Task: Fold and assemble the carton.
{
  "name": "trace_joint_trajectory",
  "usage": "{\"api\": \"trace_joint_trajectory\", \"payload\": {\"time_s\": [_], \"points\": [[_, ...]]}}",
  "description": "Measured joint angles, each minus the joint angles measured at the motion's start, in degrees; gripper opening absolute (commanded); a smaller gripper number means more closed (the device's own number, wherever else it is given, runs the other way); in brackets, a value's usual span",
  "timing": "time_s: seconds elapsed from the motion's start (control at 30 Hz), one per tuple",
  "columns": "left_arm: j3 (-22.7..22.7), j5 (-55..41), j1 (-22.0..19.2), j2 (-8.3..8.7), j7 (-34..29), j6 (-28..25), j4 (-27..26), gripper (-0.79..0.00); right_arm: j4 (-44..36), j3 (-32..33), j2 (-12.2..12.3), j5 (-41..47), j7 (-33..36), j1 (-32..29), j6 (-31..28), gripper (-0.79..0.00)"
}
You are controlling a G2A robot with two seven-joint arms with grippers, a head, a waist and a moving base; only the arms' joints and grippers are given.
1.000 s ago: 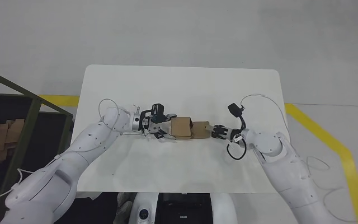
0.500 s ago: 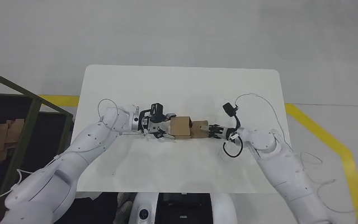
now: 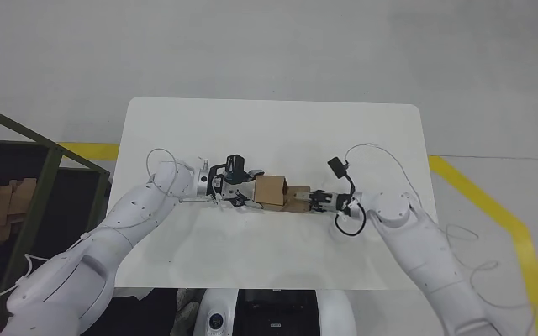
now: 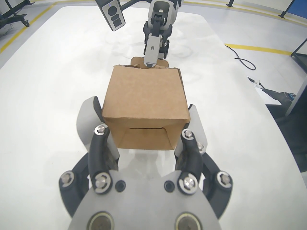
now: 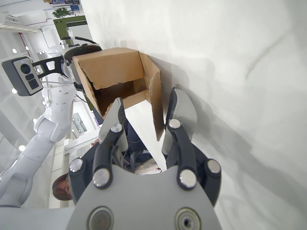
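Observation:
A small brown carton (image 3: 271, 191) lies on its side mid-table, only the end facing my right gripper open. My left gripper (image 4: 144, 111) is shut on the carton (image 4: 144, 94), one finger pressed on each side wall at its near end. At the far end, my right gripper (image 5: 147, 101) stands open and straddles a side flap (image 5: 156, 101) of the carton (image 5: 108, 68); the flap sticks out toward it and sits close to one finger. The left wrist view shows the right gripper (image 4: 150, 63) with its tips at the carton's far edge. From above, the grippers (image 3: 242, 195) (image 3: 312, 200) flank the carton.
The white table (image 3: 269, 126) is bare around the carton. A cable loop (image 3: 346, 225) hangs by the right wrist. A green rack (image 3: 34, 168) with cardboard stands past the table's left edge.
My right gripper has moved left toward the carton and now has the end flap between its fingers. The left gripper and the carton have stayed put.

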Motion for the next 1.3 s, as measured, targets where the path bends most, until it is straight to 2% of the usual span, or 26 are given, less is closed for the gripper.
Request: {"api": "trace_joint_trajectory", "payload": {"time_s": [0.07,0.23,0.4,0.53,0.7,0.9,1.2,1.3], "points": [[0.0,0.0,0.0,0.00,0.0,0.0,0.0,-0.212,0.8,0.0,-0.2,2.0,0.0,0.2,-1.2,-0.502],[-0.1,-0.1,0.1,0.02,0.0,0.1,0.0,-0.212,2.3,-0.2,-0.2,2.3,0.3,0.6,-1.8,-0.474],[-0.2,-0.1,0.2,0.02,-0.1,0.1,-0.2,-0.212,2.5,-1.7,-0.7,3.1,0.8,1.1,-2.2,-0.486],[-0.2,-0.1,0.2,0.01,-0.2,0.2,-0.2,-0.212,3.7,-3.2,-1.3,4.4,1.3,2.0,-2.7,-0.591],[-0.4,0.0,0.4,0.14,-0.3,0.3,-0.3,-0.209,4.8,-3.8,-1.7,4.8,0.8,3.5,-3.3,-0.603],[-0.5,0.1,0.6,0.18,-0.5,0.3,-0.8,-0.206,0.8,-4.2,-1.5,1.3,-0.2,3.6,-0.6,-0.600],[-0.7,0.0,0.7,0.23,-0.7,0.3,-0.8,-0.200,-3.8,-2.9,-0.9,-0.5,-1.3,1.8,1.6,-0.505],[-0.7,0.0,0.7,0.25,-0.8,0.3,-0.8,-0.203,-5.7,-1.6,-0.4,0.2,-1.3,0.4,0.8,-0.496]]}}
